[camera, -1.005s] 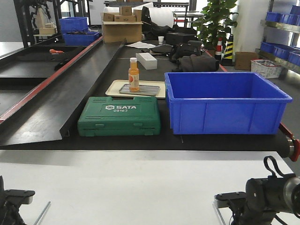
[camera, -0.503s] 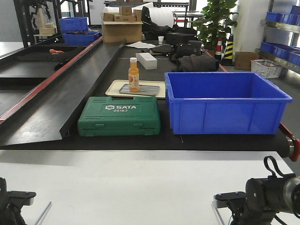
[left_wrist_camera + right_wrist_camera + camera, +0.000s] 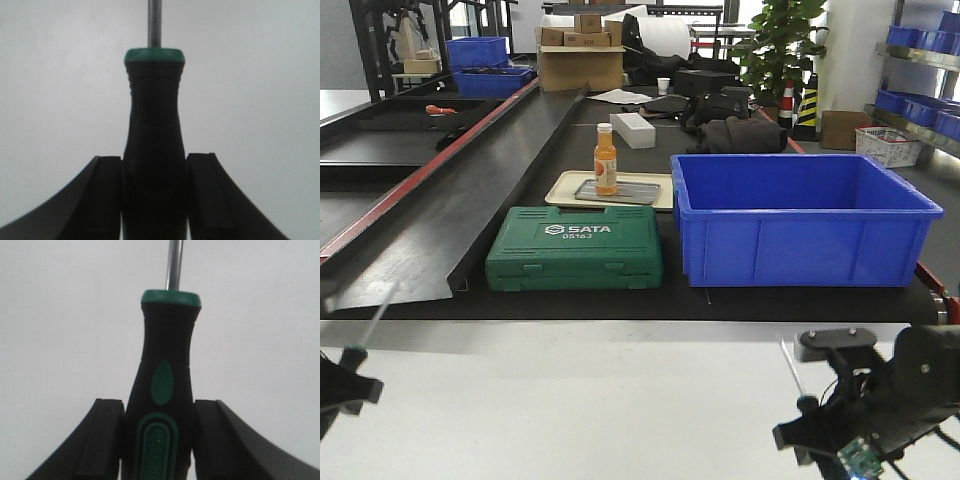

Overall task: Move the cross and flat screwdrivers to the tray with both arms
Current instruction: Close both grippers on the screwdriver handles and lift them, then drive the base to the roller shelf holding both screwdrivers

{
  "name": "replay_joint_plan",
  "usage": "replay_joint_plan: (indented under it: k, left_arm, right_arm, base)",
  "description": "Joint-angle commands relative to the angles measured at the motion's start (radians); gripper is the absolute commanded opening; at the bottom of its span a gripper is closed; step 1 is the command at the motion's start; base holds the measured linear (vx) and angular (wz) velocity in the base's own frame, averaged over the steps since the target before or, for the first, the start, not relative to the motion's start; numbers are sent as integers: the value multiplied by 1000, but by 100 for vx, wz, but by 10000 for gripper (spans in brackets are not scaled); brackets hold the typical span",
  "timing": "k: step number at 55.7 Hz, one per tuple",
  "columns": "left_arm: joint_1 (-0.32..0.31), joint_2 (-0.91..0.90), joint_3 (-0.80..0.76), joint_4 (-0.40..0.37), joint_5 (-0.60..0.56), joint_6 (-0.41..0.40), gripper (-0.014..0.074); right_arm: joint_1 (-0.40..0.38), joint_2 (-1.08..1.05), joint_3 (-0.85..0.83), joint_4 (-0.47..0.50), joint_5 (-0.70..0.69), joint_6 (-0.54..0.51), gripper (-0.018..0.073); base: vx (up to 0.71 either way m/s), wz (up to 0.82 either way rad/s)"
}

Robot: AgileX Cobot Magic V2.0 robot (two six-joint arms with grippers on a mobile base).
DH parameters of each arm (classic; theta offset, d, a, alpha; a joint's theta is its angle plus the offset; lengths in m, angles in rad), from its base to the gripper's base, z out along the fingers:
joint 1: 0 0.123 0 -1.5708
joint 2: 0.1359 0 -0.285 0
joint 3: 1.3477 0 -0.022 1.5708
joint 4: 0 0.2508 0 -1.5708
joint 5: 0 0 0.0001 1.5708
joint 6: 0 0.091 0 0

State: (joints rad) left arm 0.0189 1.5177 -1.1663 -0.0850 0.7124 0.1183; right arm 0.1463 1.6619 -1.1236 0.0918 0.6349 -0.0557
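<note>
Left hand (image 3: 154,161) clamped on the black-green handle of one screwdriver (image 3: 154,100), shaft pointing straight out past the fingers. Right hand (image 3: 159,404) same, pinched tight on the second screwdriver (image 3: 168,345). Both are over the white desk (image 3: 600,400), at its near left and right corners. Grey tray (image 3: 638,192) is well apart, behind the green case (image 3: 575,248), orange bottle (image 3: 606,158) standing on it, blue bin (image 3: 800,215) just beside.
</note>
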Motion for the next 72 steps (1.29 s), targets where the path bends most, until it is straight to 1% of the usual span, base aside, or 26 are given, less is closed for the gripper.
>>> replay_joint_plan:
  k: [1,10,17,21,28,36,42,51,72]
  left_arm:
    - [0,-167,-5,-32,-94,-9,-3]
    - [0,-380,135,-79,-239,-3,-3]
    - [-1,-556,298,-89,-373,-1,-3]
    - [-1,-658,378,-89,-414,-1,-3]
    - [0,-801,470,-89,-422,-1,-3]
    - [0,-896,500,-89,-432,-1,-3]
    - [0,-907,500,-89,-435,-1,-3]
    - [0,-906,500,-88,-393,-2,-3]
    - [0,-905,500,-88,-393,-2,-3]
  right_arm:
    - [2,-180,11,4,-97,-18,-8]
    - [3,-431,157,28,-275,-31,-8]
    - [3,-650,280,27,-366,-31,-8]
    - [2,-755,334,27,-389,-30,-8]
    - [2,-917,383,27,-373,-21,-8]
    - [2,-1034,412,17,-371,-27,-8]
    - [2,-1071,417,-5,-372,-27,-8]
    - [2,-1084,417,-2,-361,-26,-8]
    - [2,-1084,417,0,-357,-26,-8]
  base:
    - [0,0]
    - [0,0]
    - [0,0]
    - [0,0]
    - [0,0]
    - [0,0]
    - [0,0]
    - [0,0]
    - [0,0]
